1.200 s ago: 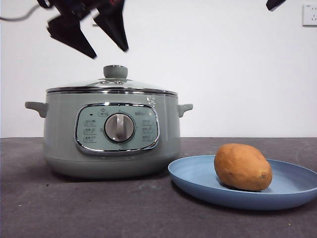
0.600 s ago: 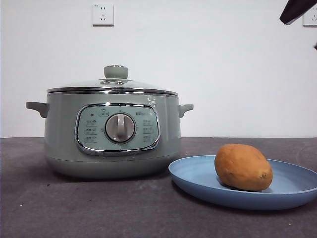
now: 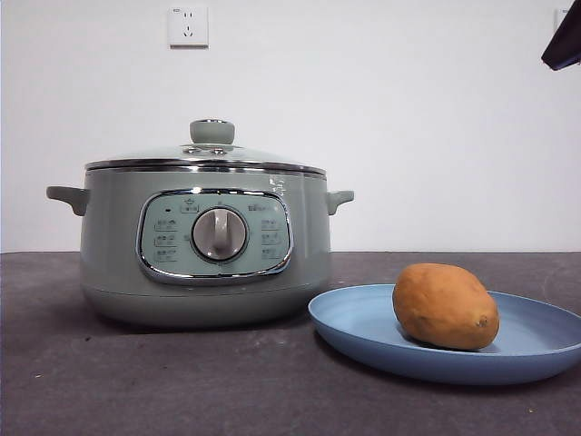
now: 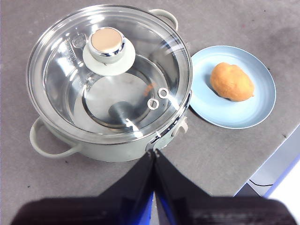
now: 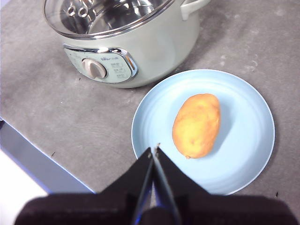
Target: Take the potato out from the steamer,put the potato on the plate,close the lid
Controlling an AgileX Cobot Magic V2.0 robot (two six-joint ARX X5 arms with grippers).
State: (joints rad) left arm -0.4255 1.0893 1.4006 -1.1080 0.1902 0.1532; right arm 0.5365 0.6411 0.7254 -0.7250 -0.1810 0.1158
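Potato [image 3: 445,306] lies on its side on the light-blue plate [image 3: 363,329], right of the steamer [image 3: 204,245]. Going left to right: sage-green steamer stands on the dark grey table [image 3: 136,381], glass lid [image 3: 207,154] seated on its rim, green knob [image 3: 211,132] up, silver dial [image 3: 219,234] facing front; plate sits just beside the steamer's base. Wall socket [image 3: 188,25] above the pot. Left gripper [image 4: 154,157] up above the steamer, jaws pressed together, holding nothing. Right gripper [image 5: 154,151] above the plate's near edge, jaws together, empty. A black arm tip [image 3: 565,41] at top right corner
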